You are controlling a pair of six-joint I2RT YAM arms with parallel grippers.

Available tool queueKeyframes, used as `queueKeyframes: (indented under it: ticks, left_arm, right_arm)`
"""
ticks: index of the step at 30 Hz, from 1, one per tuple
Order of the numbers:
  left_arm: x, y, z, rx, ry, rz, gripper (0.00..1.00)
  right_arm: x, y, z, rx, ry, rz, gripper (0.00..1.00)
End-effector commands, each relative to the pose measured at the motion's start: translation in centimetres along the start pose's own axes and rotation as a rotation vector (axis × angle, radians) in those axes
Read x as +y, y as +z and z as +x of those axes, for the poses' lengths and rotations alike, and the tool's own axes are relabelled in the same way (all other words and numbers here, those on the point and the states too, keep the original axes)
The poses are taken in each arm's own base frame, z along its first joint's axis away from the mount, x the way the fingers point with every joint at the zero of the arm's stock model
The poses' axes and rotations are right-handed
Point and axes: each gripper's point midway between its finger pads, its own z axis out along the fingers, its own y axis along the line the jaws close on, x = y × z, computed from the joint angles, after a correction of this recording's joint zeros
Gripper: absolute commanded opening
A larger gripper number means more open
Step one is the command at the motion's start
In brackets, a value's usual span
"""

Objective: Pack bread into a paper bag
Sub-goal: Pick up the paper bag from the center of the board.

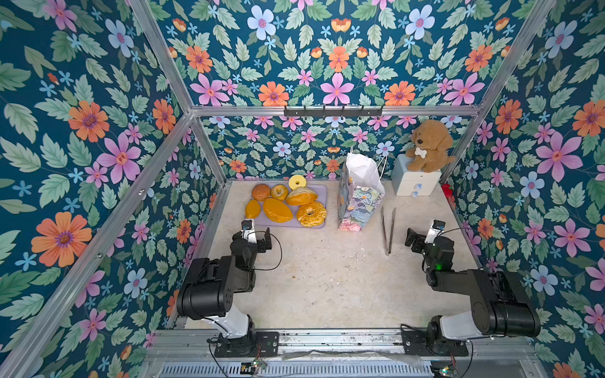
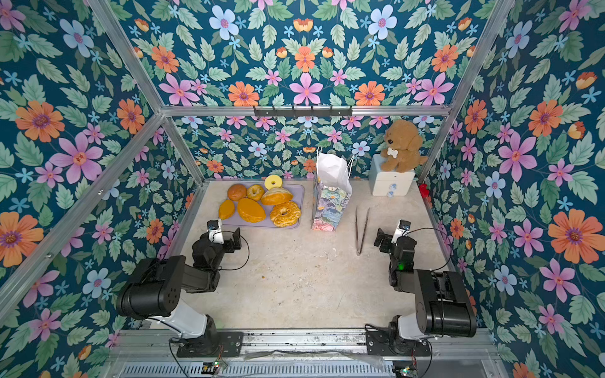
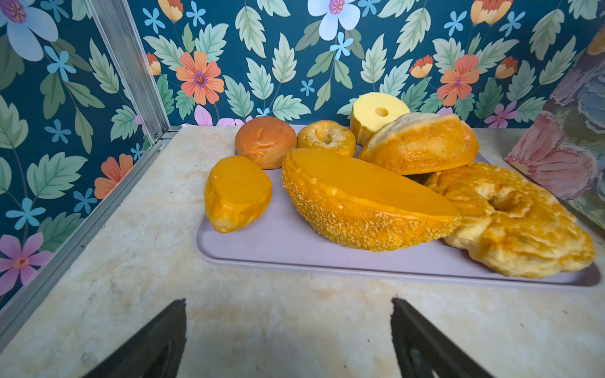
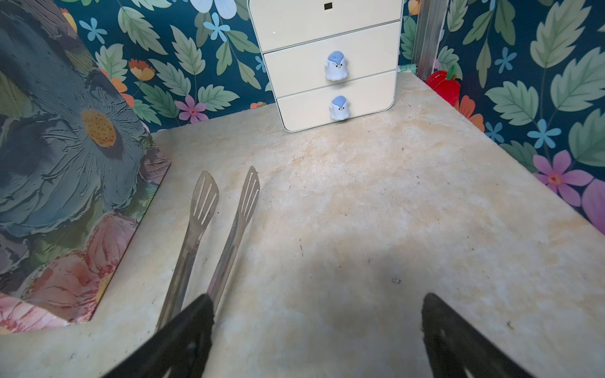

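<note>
In both top views the bread (image 1: 277, 209) lies on a lilac tray (image 1: 320, 191) at the worktop's (image 1: 327, 278) far left. The paper bag (image 1: 358, 203) stands upright just right of the tray, mouth open, with metal tongs (image 1: 388, 229) lying on its other side. From the left wrist, my left gripper (image 3: 288, 300) is spread wide and empty, short of the tray; from the right wrist, my right gripper (image 4: 316, 295) is equally wide and empty, one finger hiding the tongs' handle end.

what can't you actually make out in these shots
paper bag: the bottom of its inside, in both top views, hidden by its own walls.
red thing: right wrist view, partly past the table edge, cannot name it.
drawer box: upper part cut off by the right wrist view's edge.
yellow ring: left wrist view, lower part behind the split loaf.
</note>
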Motion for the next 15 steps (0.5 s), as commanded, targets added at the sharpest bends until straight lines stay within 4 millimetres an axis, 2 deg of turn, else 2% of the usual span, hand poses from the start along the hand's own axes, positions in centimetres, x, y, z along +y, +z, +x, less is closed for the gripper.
queueKeyframes:
  ticks: [1,15]
  left_arm:
    - [0.03,0.08,-0.77,-0.027,0.008,-0.004,0.99]
    - [0.36,0.13,-0.74,-0.024,0.001,-0.021,0.99]
  right_arm:
    - [0.81,-0.05,-0.51,-0.021,-0.037,-0.035,1.0]
    - [0.9,-0.05,-0.52,-0.025,-0.044,-0.028,1.0]
